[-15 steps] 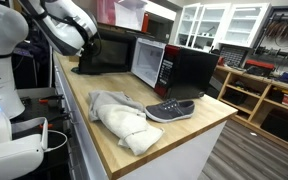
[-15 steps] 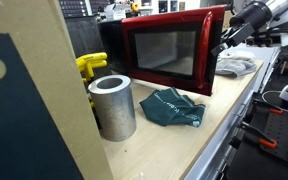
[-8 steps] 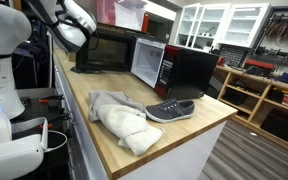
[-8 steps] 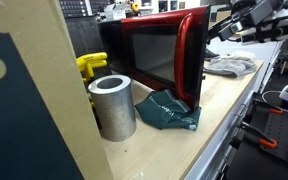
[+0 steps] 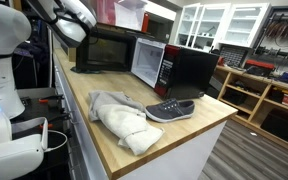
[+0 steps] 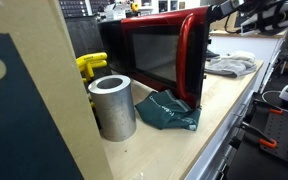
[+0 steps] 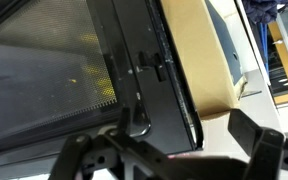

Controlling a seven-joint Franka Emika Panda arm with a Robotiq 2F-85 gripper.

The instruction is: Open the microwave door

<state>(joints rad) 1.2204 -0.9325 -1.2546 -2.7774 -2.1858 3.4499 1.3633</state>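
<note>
The red microwave stands on the wooden counter, and it shows from the front in an exterior view. The microwave door stands swung open with its black inner face outward. Its glossy red frame shows at a slant. My gripper is raised close to the door and shows at the top of an exterior view. In the wrist view its fingers are spread apart with nothing between them.
The microwave door's mesh window fills the upper left of the wrist view. A grey shoe and white cloths lie on the counter. A metal cylinder, green cloth and yellow object sit by the red microwave.
The red door has swung further open. My gripper has come off it and risen up and back.
</note>
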